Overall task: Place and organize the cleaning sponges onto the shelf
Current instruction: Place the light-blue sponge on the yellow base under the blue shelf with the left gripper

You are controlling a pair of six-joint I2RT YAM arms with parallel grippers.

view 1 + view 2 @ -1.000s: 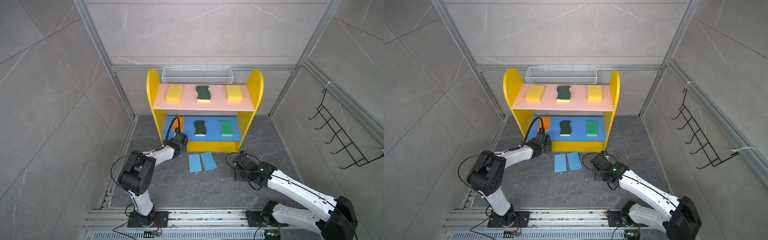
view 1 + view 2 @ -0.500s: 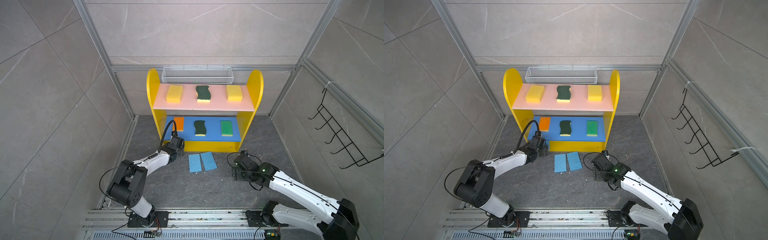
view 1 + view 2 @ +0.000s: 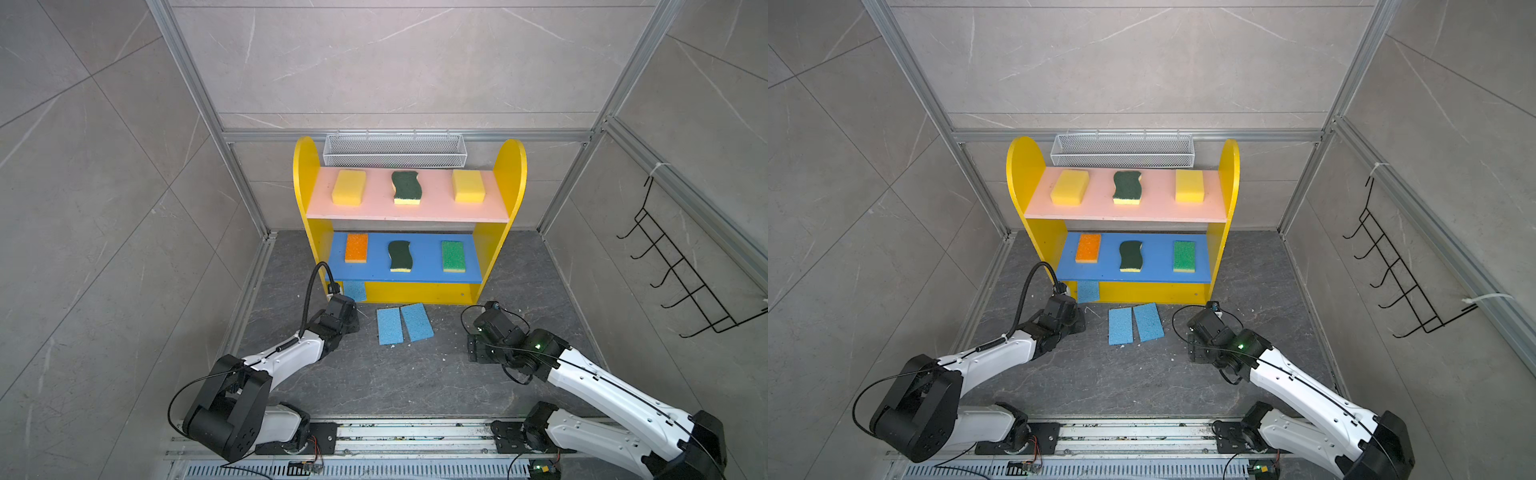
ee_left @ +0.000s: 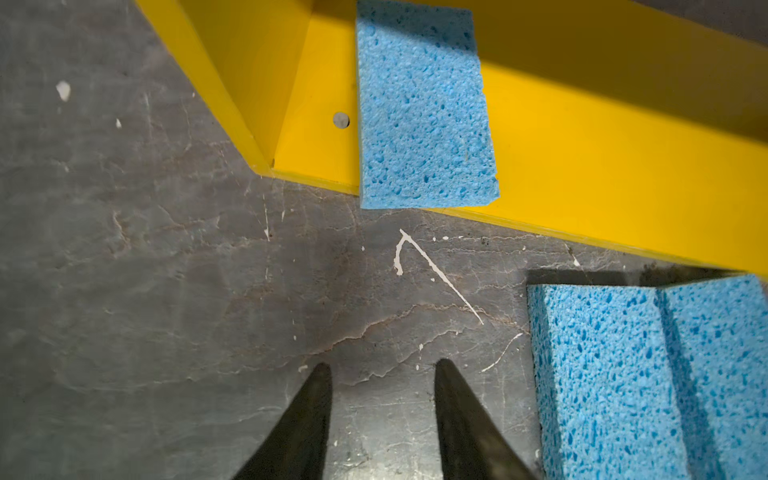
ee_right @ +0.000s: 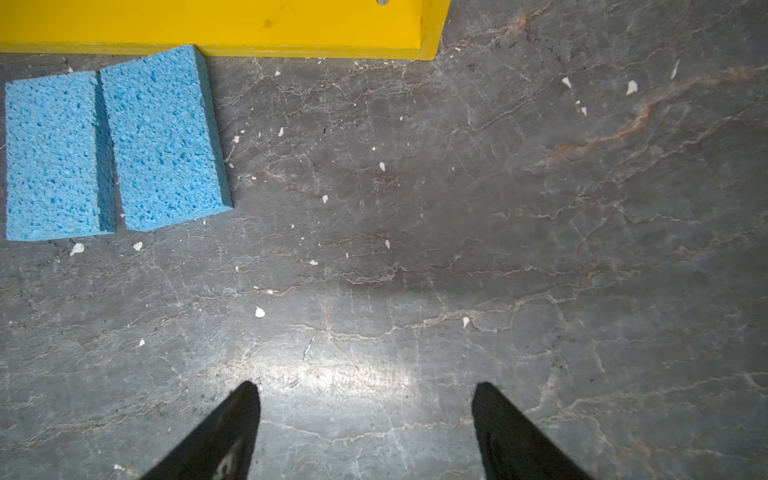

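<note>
The shelf [image 3: 305,174] holds two yellow blocks [image 3: 349,187] [image 3: 468,185] and a dark-green scourer [image 3: 406,187] on its pink board. An orange-topped sponge [image 3: 357,247], a second dark-green scourer [image 3: 400,256] and a bright-green-topped sponge [image 3: 452,256] lie on the blue board. One light-blue sponge [image 4: 424,108] lies on the yellow bottom board at its left end. Two more light-blue sponges [image 3: 390,326] [image 3: 417,322] lie side by side on the floor in front. My left gripper [image 4: 382,368] hovers over bare floor just left of them, narrowly open and empty. My right gripper [image 5: 368,386] is wide open and empty, to their right.
A white wire mesh basket [image 3: 395,149] hangs behind the shelf's top. A black wire hook rack [image 3: 681,274] hangs on the right wall. The grey stone floor [image 3: 374,382] is speckled with small white crumbs. Aluminium frame rails run along the front edge.
My left gripper has pulled back from the shelf's lower left corner toward the front, and its jaws have narrowed. The right arm has hardly moved.
</note>
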